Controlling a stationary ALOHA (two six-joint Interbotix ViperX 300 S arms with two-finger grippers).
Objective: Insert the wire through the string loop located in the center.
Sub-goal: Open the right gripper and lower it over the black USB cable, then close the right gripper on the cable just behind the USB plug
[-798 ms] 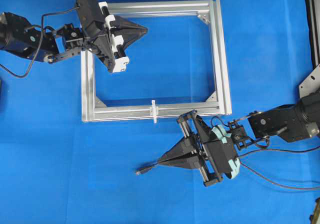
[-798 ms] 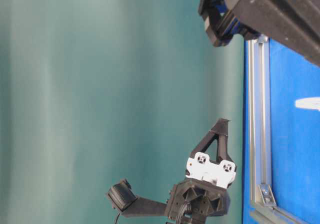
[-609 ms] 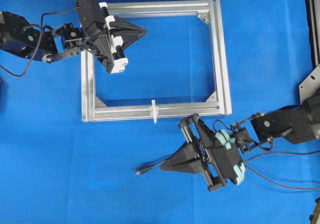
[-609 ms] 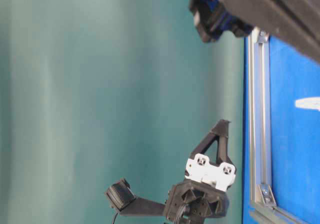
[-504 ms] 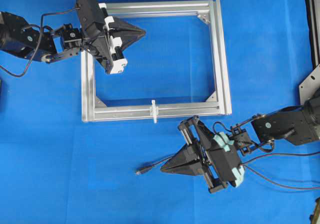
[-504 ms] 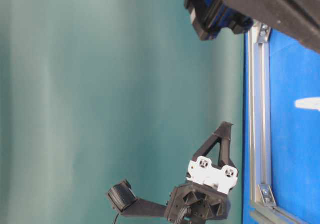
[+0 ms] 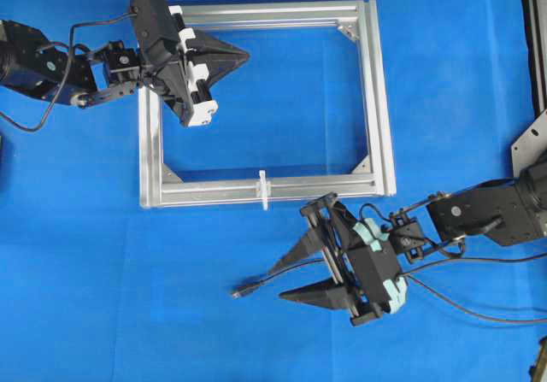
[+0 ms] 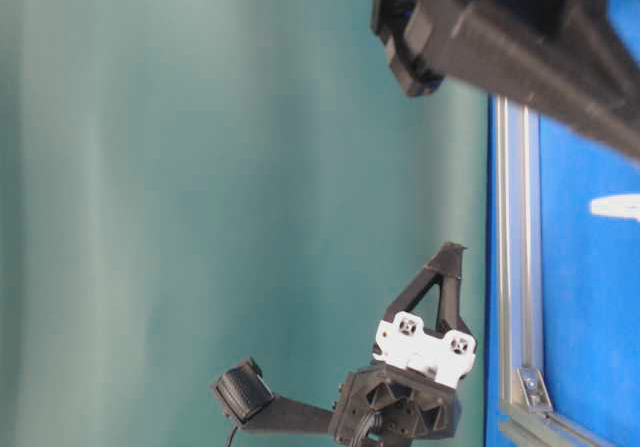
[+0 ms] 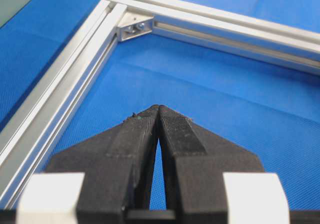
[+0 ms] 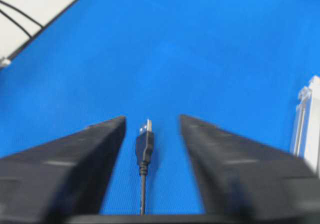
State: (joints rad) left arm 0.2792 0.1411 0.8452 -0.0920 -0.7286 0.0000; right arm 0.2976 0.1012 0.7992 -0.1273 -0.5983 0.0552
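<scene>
The wire (image 7: 267, 278) lies on the blue mat below the frame, its plug (image 7: 242, 292) pointing left. My right gripper (image 7: 290, 273) is open and straddles the wire without touching it. In the right wrist view the plug (image 10: 144, 141) rests between the spread fingers of that gripper (image 10: 151, 119). The string loop (image 7: 264, 190) is a small white tie across the middle of the frame's lower bar (image 7: 214, 191), above and left of the right gripper. My left gripper (image 7: 246, 55) is shut on nothing, hovering inside the frame's top left corner (image 9: 158, 107).
The silver aluminium frame (image 7: 380, 100) lies flat on the mat, with corner brackets (image 9: 132, 28) inside. Thin black cables (image 7: 479, 314) trail from the right arm towards the right edge. In the table-level view the left gripper (image 8: 447, 252) hangs beside the frame bar (image 8: 515, 257).
My right gripper was shut on nothing above the wire and has opened; the wire now lies between its fingers. The plug has stayed in place. The left gripper has hardly moved.
</scene>
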